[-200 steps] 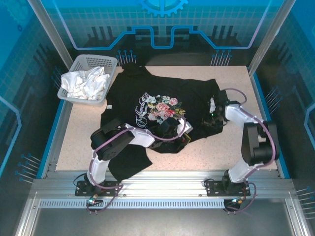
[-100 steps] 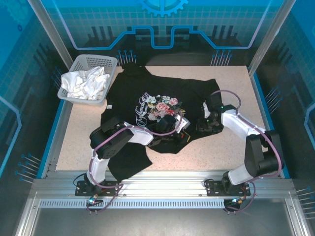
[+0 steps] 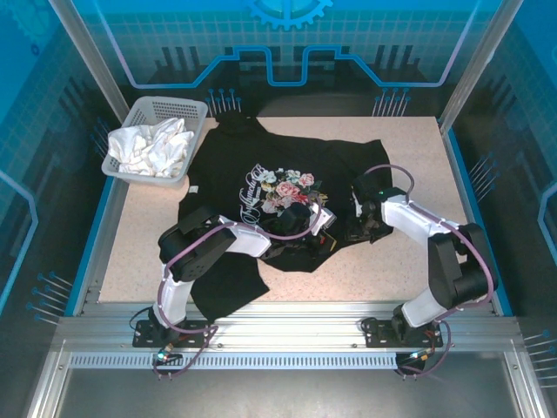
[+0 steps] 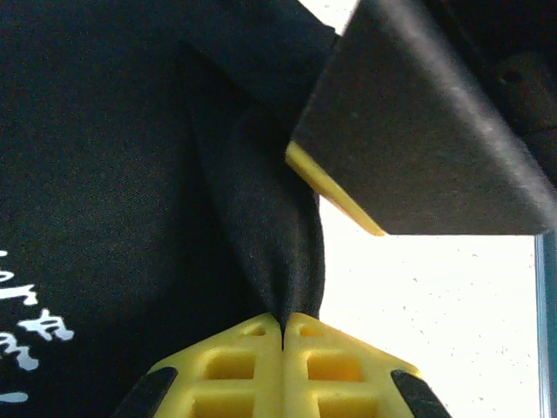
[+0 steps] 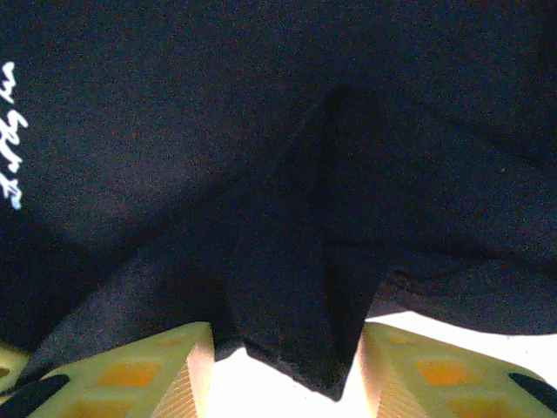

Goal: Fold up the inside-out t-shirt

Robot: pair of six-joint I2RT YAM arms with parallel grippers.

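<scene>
The black inside-out t-shirt (image 3: 235, 165) lies spread on the table with its flowered print (image 3: 280, 187) facing up. My left gripper (image 3: 322, 229) sits at the shirt's near hem. In the left wrist view, my left gripper (image 4: 283, 324) is shut on a pinched ridge of the t-shirt (image 4: 104, 174). My right gripper (image 3: 355, 228) is just to its right at the same hem. In the right wrist view, my right gripper (image 5: 287, 353) is open, its yellow fingers (image 5: 148, 370) on either side of a hanging flap of the t-shirt (image 5: 218, 113). The flap touches neither finger.
A grey basket (image 3: 202, 108) with a white cloth (image 3: 150, 146) stands at the back left. Bare table (image 3: 383, 266) lies in front of both grippers. A shirt part hangs over the near edge (image 3: 228, 292). The right gripper's dark finger (image 4: 418, 131) is close to my left jaws.
My right gripper has opened, letting go of the fabric, and has moved a little toward the near edge of the table. The left gripper stays shut on the shirt, barely moved.
</scene>
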